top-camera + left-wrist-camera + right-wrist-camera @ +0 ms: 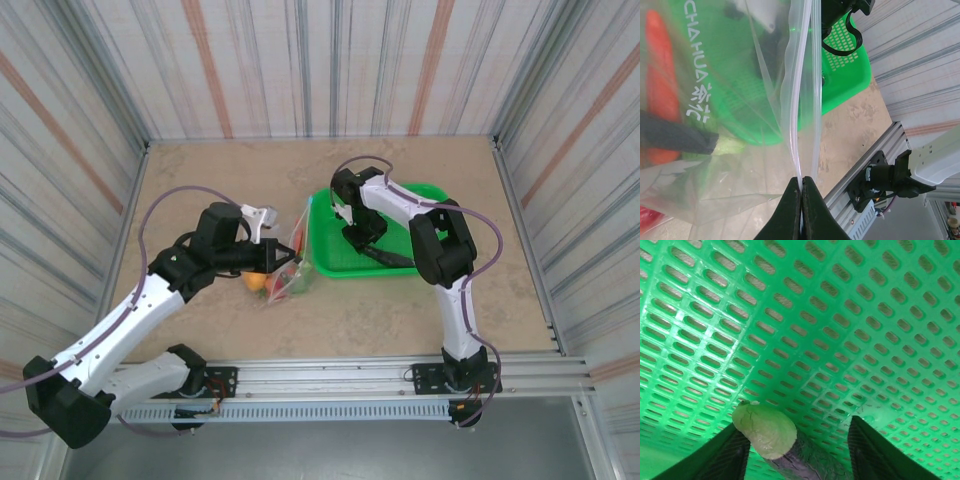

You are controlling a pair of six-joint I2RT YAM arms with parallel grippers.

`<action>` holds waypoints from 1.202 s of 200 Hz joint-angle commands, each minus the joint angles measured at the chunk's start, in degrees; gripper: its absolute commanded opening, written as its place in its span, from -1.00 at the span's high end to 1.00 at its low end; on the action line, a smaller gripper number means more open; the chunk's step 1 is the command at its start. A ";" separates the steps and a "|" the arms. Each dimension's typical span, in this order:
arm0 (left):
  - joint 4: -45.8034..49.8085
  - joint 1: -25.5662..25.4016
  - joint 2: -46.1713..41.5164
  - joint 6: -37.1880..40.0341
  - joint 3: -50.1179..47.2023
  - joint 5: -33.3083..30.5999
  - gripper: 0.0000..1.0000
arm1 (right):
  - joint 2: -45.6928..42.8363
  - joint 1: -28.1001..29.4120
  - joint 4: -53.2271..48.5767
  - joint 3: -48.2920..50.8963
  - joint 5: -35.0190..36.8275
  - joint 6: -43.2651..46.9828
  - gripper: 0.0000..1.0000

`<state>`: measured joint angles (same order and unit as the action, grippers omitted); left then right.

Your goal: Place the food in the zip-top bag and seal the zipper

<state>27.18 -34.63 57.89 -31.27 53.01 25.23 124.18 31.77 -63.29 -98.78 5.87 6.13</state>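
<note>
Zip-top bag [287, 262] lies on bench [200, 180], just left of green basket [335, 265], w/ red & orange food [268, 283] inside. L hand [801, 187] is clenched on the zipper [800, 110] at the bag's mouth edge. Eggplant [767, 432], green cap fwd, sits in basket btwn fingers of R hand [796, 427], which is spread, not squeezing.

The left fingers [790, 212] are pinched together, the right fingers [867, 452] spread apart.
</note>
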 commanded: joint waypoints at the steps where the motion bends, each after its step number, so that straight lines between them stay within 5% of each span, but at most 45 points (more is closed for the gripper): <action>1: 1.01 1.13 -0.82 1.20 0.44 -1.02 1.00 | 0.34 -0.72 0.00 -0.04 0.79 0.99 0.09; 23: 2.46 3.08 -1.32 2.11 1.32 -1.68 1.00 | 0.78 -0.92 0.49 -1.24 0.03 0.87 0.38; 79: 6.28 4.20 -1.47 4.63 5.16 -5.63 1.00 | -4.47 -0.92 1.85 -3.01 -0.47 -0.14 0.60; 196: 1.48 5.97 6.44 -9.27 11.73 4.57 1.00 | -41.30 -1.97 24.81 12.03 -11.05 -7.33 0.55; 240: -3.89 5.98 8.55 -17.47 12.02 7.02 1.00 | -55.28 -1.97 47.81 23.60 -21.25 -18.64 0.57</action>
<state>26.83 -29.19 65.60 -42.72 63.00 30.04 75.22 29.95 -31.90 -80.60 -7.25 -3.62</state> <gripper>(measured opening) 0.053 0.217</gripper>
